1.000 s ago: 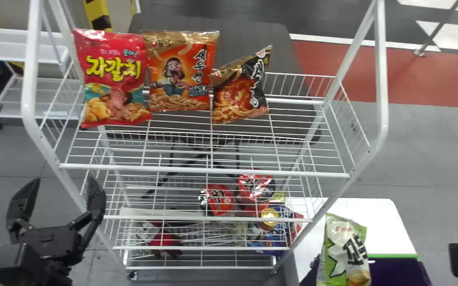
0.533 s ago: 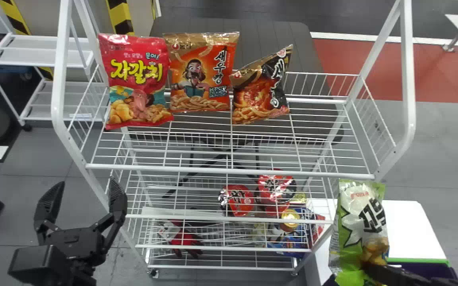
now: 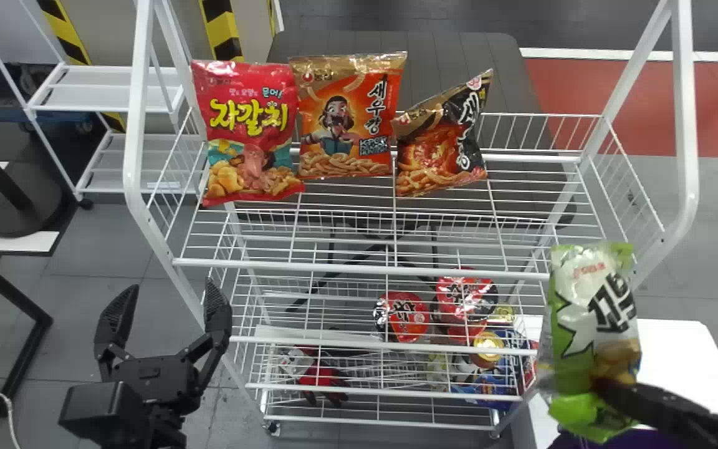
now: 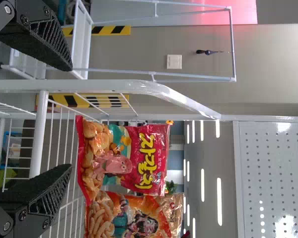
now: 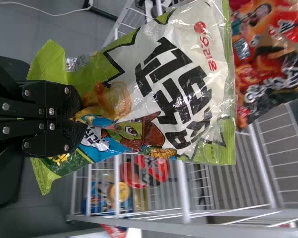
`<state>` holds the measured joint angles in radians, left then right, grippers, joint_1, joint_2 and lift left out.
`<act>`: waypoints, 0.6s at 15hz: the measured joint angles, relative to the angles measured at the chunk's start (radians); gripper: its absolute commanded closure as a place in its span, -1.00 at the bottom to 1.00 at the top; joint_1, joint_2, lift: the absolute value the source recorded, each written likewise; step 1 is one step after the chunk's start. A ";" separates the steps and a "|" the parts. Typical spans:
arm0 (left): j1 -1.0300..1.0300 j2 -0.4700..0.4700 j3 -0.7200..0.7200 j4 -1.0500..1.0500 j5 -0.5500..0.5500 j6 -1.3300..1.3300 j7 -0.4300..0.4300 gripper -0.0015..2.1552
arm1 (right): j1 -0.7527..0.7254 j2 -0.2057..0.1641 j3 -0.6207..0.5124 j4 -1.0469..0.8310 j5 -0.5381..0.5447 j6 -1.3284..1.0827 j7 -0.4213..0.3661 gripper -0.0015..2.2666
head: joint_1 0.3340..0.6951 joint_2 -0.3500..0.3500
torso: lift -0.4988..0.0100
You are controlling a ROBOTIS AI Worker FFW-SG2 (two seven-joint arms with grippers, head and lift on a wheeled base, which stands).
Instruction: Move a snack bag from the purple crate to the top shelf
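Observation:
At the lower right of the head view, my right gripper [image 3: 614, 393] holds the green and white snack bag [image 3: 593, 312] upright by its lower part, level with the rack's right front corner. The right wrist view has my right gripper [image 5: 74, 119] shut on the lower end of the snack bag [image 5: 169, 89]. The top shelf [image 3: 359, 268] carries three other bags at its back. The purple crate [image 3: 646, 439] lies under the held bag, mostly hidden. My left gripper [image 3: 162, 312] stands parked at the rack's left; in the left wrist view my left gripper [image 4: 69, 119] has its fingers wide apart.
On the top shelf stand a red bag [image 3: 247, 131], an orange bag [image 3: 349, 115] and a black bag [image 3: 443, 137], left to right. White posts [image 3: 686, 125] rise at the shelf's ends. Red packages [image 3: 402, 315] lie lower down. A white table [image 3: 677, 355] is at the right.
The green bag has risen from the purple crate to the rack's right front corner, held by the right gripper. The head view has shifted, so the rack and left gripper appear farther right.

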<state>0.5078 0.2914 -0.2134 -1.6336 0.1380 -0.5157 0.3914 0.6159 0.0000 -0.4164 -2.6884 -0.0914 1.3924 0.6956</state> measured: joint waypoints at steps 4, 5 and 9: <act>-0.002 -0.001 0.000 0.002 -0.001 0.002 -0.003 -0.88 | -0.010 0.000 0.017 0.014 -0.040 -0.280 -0.024 0.83 | 1.00 0.08 | 0.97; -0.002 -0.001 -0.001 0.002 -0.001 0.002 -0.004 -0.88 | -0.014 0.000 0.026 0.034 -0.056 -0.378 -0.040 0.83 | 1.00 0.09 | 0.97; -0.004 -0.002 -0.004 0.001 -0.002 0.003 -0.005 -0.88 | -0.065 0.000 0.094 0.119 -0.038 -0.581 -0.137 0.83 | 1.00 0.08 | 0.97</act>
<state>0.5041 0.2899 -0.2174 -1.6322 0.1365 -0.5130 0.3864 0.5511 0.0000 -0.3221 -2.5691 -0.1296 0.8117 0.5585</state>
